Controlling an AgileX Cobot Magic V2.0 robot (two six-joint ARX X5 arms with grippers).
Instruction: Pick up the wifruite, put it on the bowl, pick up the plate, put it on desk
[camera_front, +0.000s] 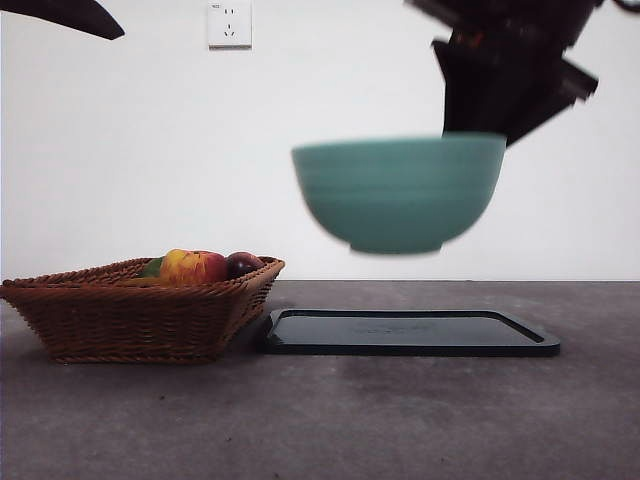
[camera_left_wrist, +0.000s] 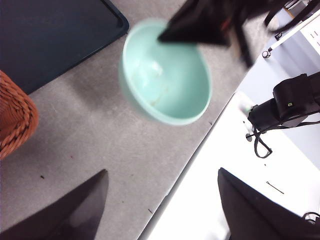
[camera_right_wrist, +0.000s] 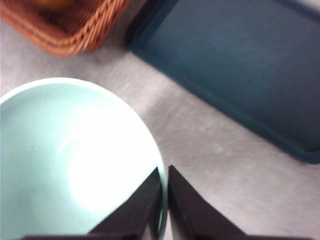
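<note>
Right hand (camera_right_wrist: 164, 200) pinches the bowl (camera_front: 400, 190) by its rim above the tray (camera_front: 410, 332); likely heavy, slick, breakable. Left hand (camera_left_wrist: 162, 205) waits, released.

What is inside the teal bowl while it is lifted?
The round teal-green ceramic bowl, pinched at its rim by the right gripper, looks empty: only pale glazed interior shows in both wrist views. A small patch near the rim is hidden behind the jaws.

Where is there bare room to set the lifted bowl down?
The right gripper holds the bowl by its rim above the black tray, which lies bare. Bare desk spreads before the tray and wicker basket. The tray-basket gap is tight.
</note>
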